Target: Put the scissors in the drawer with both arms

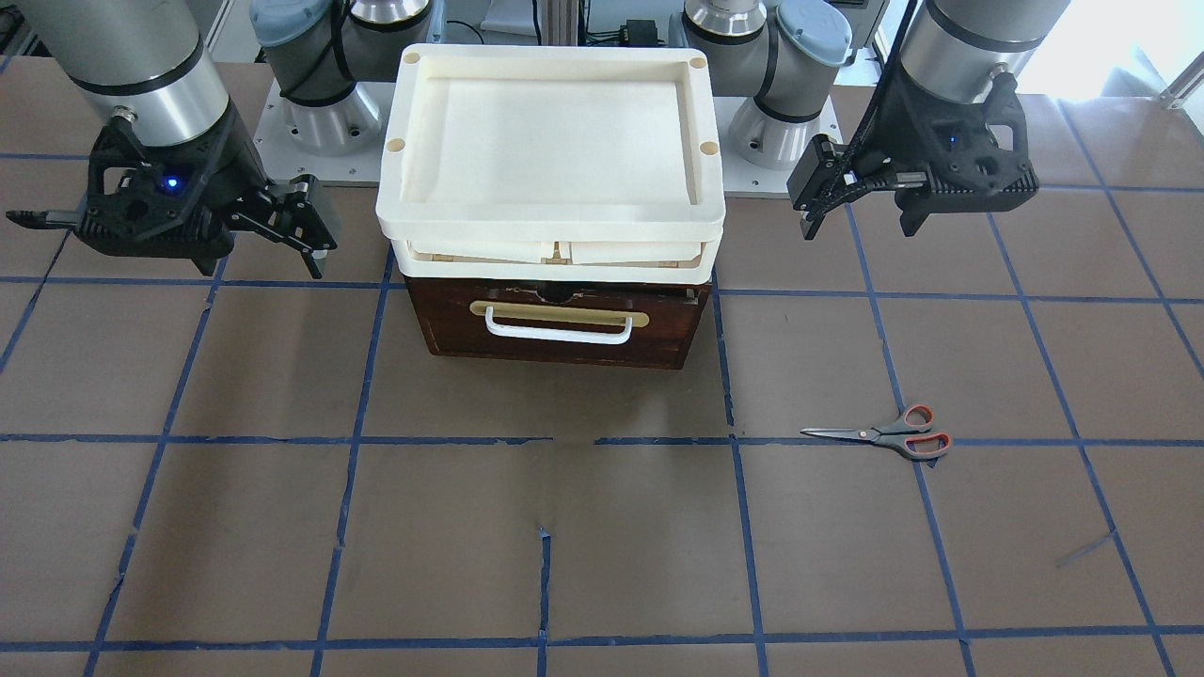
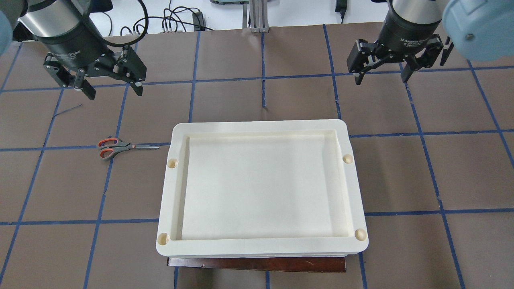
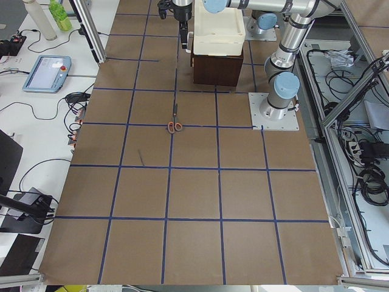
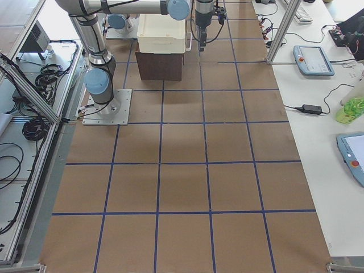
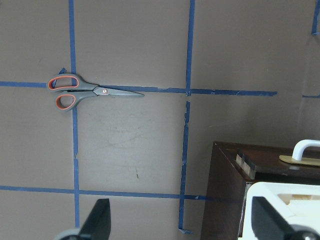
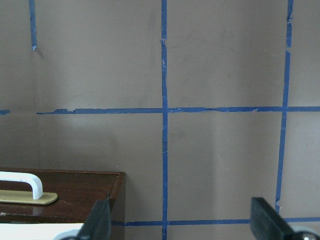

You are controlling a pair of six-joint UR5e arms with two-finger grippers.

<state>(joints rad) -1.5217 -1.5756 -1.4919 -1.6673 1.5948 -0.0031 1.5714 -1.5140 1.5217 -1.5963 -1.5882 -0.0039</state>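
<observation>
Brown paper squared off with blue tape covers the bench (image 2: 257, 96), and nothing on it has been picked up yet.

The left fingers (image 2: 89, 91) are spread wide with nothing between them, hanging above the bench to the left of the stack. The right fingers (image 2: 357, 76) are just as wide and just as empty, out on the right. I read this as a ready pose: each wrist camera looks down past its open tips at its own job.

From the left wrist I can see the scissors (image 5: 92, 91) lying flat with the blades together, tips pointing towards the stack and loops away from it. They are well apart from the stack and a little farther out than the drawer's face. That puts them on the left arm's side, so I judge that arm takes them.

The right wrist catches the white handle (image 6: 22, 182) on the drawer (image 1: 564, 324), which looks shut. I would use that arm for the pull.

The cream trays (image 1: 555, 218) sit on top of the drawer's box. Their weight may help it stay put when the handle is tugged.
</observation>
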